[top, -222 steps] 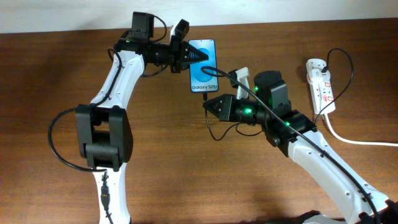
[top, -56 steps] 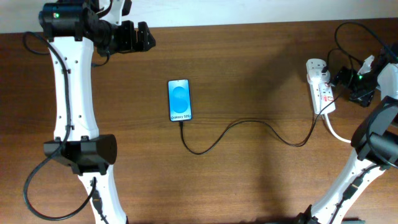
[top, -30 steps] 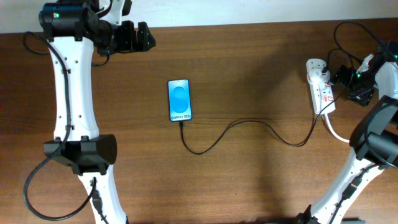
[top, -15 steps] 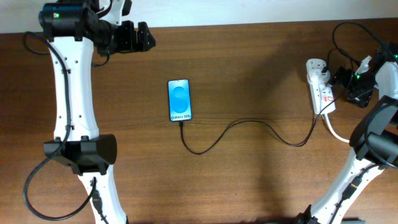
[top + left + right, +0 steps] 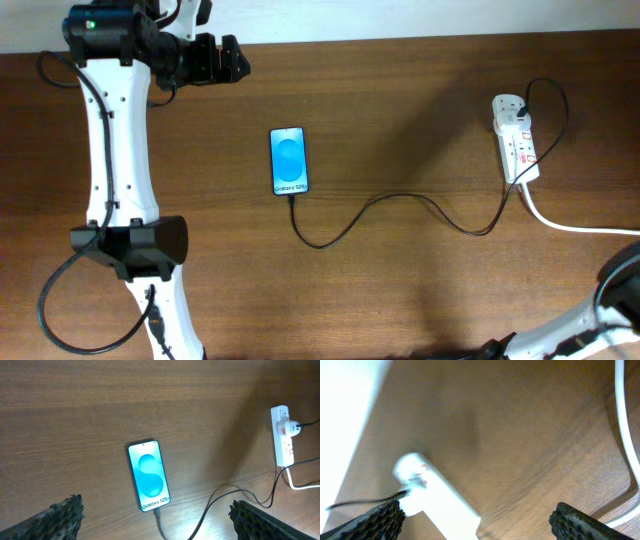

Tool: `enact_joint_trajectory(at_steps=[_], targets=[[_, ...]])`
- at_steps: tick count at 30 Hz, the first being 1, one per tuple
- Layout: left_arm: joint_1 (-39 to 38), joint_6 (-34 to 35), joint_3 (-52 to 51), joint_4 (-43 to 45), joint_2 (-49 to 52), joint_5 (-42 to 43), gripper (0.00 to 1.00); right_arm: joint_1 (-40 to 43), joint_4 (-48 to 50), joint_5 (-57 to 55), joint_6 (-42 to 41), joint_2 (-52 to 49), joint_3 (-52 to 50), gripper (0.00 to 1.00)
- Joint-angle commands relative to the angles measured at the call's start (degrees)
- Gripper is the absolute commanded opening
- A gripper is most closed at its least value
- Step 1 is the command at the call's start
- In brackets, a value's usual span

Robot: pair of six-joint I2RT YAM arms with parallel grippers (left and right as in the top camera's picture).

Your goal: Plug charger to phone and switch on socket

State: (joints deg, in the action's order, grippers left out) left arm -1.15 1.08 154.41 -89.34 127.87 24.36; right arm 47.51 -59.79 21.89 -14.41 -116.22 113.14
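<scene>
The phone (image 5: 289, 161) lies flat mid-table, its blue screen lit; the left wrist view shows the phone (image 5: 149, 475) too. The charger (image 5: 400, 198), a thin black cable, runs from the phone's near edge in a loop to the socket (image 5: 516, 138). That white strip lies at the far right with a white plug in it. My left gripper (image 5: 238, 60) hovers open at the far left, well away from the phone. My right gripper (image 5: 477, 515) is open and empty off to the right of the socket (image 5: 437, 497), and is out of the overhead view.
A thick white cord (image 5: 580, 226) trails from the socket off the right edge. The left arm's column (image 5: 120, 170) stands along the left side. Part of the right arm (image 5: 622, 285) shows at the bottom right corner.
The right gripper, which was beside the socket, has pulled away and left the overhead view. The left arm, phone and cable have not moved in the last moments.
</scene>
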Motion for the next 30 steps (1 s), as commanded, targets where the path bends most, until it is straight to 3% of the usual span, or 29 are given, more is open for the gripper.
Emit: enact_joint_trajectory(at_steps=[1, 7, 11, 15, 22, 30], targets=[[0.09, -0.72, 0.52, 0.07, -0.72, -0.22, 0.99, -1.79, -0.15, 4.92, 5.25, 10.97, 1.38, 0.98], [0.09, -0.72, 0.52, 0.07, -0.72, -0.22, 0.99, -15.87, -3.13, 4.92, 13.57, 28.44, 1.36, 0.98], [0.09, -0.72, 0.52, 0.07, -0.72, -0.22, 0.99, -28.26, -10.71, 4.59, 18.78, 33.16, 1.36, 0.98], [0.09, -0.72, 0.52, 0.07, -0.72, -0.20, 0.99, -35.19, -16.94, 4.44, 21.92, 37.33, 1.36, 0.98], [0.09, -0.72, 0.52, 0.07, -0.72, -0.22, 0.99, -35.17, -22.49, 5.97, 21.07, 38.23, 1.36, 0.98], [0.09, -0.72, 0.52, 0.07, -0.72, -0.20, 0.99, -35.17, -22.49, 5.95, 21.07, 37.20, 1.29, 0.99]])
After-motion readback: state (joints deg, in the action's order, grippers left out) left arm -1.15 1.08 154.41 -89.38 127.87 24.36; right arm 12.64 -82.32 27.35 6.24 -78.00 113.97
